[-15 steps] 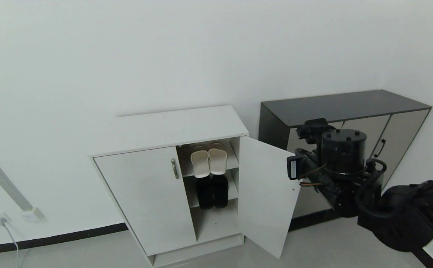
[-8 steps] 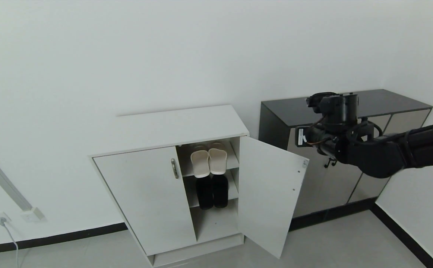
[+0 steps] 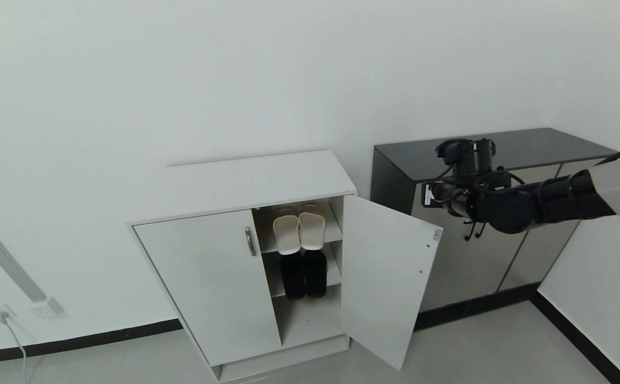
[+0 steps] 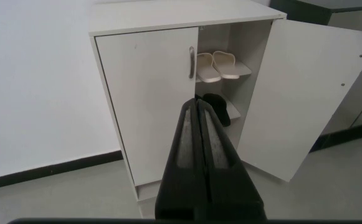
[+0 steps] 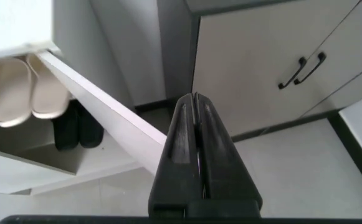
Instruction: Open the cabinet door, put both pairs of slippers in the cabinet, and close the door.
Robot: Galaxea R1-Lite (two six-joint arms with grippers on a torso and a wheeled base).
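Risen and stretched out, my right gripper (image 5: 196, 99) hangs near the cabinet door (image 3: 384, 277), on its outer side, fingers pressed together for pushing it shut; white slippers (image 3: 299, 232) and black slippers (image 3: 303, 274) sit shelved behind that door.

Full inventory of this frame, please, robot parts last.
cabinet: one, white, against the wall; right door open, left door closed
cream slippers: one pair, cream, upper shelf inside
black slippers: one pair, black, shelf below them
handle: one, metallic, on the left door
dark cabinet: one, black top, grey doors, right of the white one
wall socket: one, white, low on the wall at left, cable plugged in
right gripper: one, black, shut, before the dark cabinet, right of the open door
left gripper: one, black, shut, facing the white cabinet
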